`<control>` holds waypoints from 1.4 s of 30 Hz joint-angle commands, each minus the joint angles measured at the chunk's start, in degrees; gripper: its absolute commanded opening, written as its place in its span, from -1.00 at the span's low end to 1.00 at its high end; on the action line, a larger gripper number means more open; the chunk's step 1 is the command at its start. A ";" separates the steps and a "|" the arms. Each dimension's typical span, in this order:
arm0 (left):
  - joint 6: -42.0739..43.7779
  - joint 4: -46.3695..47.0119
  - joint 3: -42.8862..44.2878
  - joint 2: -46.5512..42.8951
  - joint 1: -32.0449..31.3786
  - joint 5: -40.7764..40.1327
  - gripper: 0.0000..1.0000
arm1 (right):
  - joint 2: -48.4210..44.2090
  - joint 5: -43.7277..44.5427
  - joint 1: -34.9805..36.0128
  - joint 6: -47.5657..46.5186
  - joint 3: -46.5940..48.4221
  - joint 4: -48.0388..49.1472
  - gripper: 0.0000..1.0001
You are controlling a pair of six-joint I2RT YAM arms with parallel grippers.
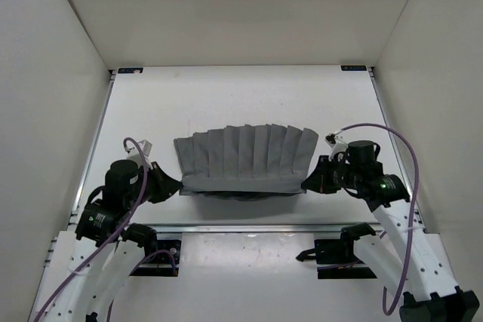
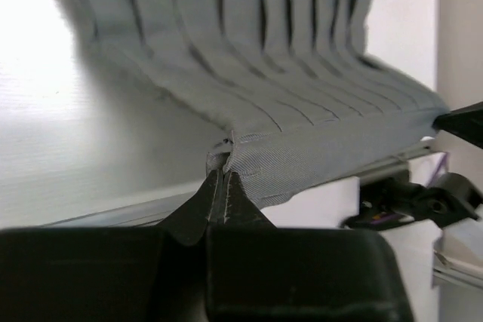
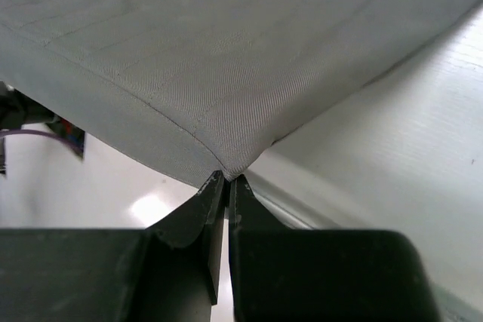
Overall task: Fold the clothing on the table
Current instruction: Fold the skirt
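Clothing (image 1: 245, 157) sits on the surface (image 1: 226, 96), near edge raised, corners clamped at the very tips of left end effector (image 2: 220, 185) and right end effector (image 3: 228, 180), so uneven pulling could slip one free.

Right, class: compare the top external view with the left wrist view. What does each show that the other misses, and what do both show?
Only the top view: the whole fan outline of the medium-grey pleated fabric garment and the far edge of the flat white tabletop. Only the left wrist view: the hem's stitching, close up, where the left claw is shut on the near corner. Both: the parallel pleats and the near hem raised off the tabletop.
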 commanded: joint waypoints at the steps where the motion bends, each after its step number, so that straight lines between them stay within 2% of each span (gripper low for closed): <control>1: 0.62 -3.26 7.32 1.82 1.16 -0.21 -1.00 | -2.36 -0.71 -3.03 -3.03 5.70 -7.85 -1.00; 6: 2.38 4.72 9.00 10.94 0.20 -1.53 -1.00 | 4.66 -0.28 -2.68 -4.00 11.41 -5.94 -1.00; 10: 5.02 13.16 9.18 21.22 4.41 0.74 -1.00 | 14.41 -4.32 -8.64 -6.81 15.27 -1.02 -1.00; 16: 6.52 25.11 11.46 40.28 7.06 0.67 -1.00 | 36.00 -3.62 -13.04 -7.08 23.09 6.53 -1.00; 20: 6.61 33.46 15.50 54.44 9.51 -1.44 -1.00 | 49.39 -3.89 -14.02 -3.23 30.56 17.32 -1.00; 21: 6.35 34.88 16.38 56.91 10.56 -1.10 -0.98 | 52.71 -2.49 -14.02 -2.08 31.80 18.93 -0.92; 23: 5.38 38.66 18.66 60.17 12.76 -0.31 -0.23 | 55.56 2.25 -12.80 -1.89 35.93 22.44 -0.22; 25: 5.81 38.06 21.39 62.11 14.87 0.22 -0.02 | 56.61 8.48 -12.09 -1.80 37.87 23.51 0.25; 27: 6.51 36.04 22.27 61.25 15.32 1.27 0.09 | 55.74 9.99 -11.91 -1.63 37.27 21.76 0.48; 28: 6.78 35.68 21.32 60.37 14.88 1.28 0.10 | 54.52 11.22 -12.09 -1.63 36.74 21.41 0.52; 31: 6.35 34.71 11.59 52.84 13.21 1.72 0.16 | 50.82 13.16 -12.35 -2.25 29.47 18.95 0.52; 35: 2.04 34.98 -2.65 43.59 10.31 1.54 0.17 | 44.06 13.17 -12.88 -0.67 19.17 20.34 0.50; 37: -1.11 34.01 -7.05 38.07 9.34 0.94 0.17 | 41.59 12.64 -13.41 -0.23 13.82 20.96 0.49; 42: -8.15 33.04 -15.16 28.47 6.27 -1.44 0.21 | 37.19 13.35 -13.58 -0.14 9.23 20.87 0.49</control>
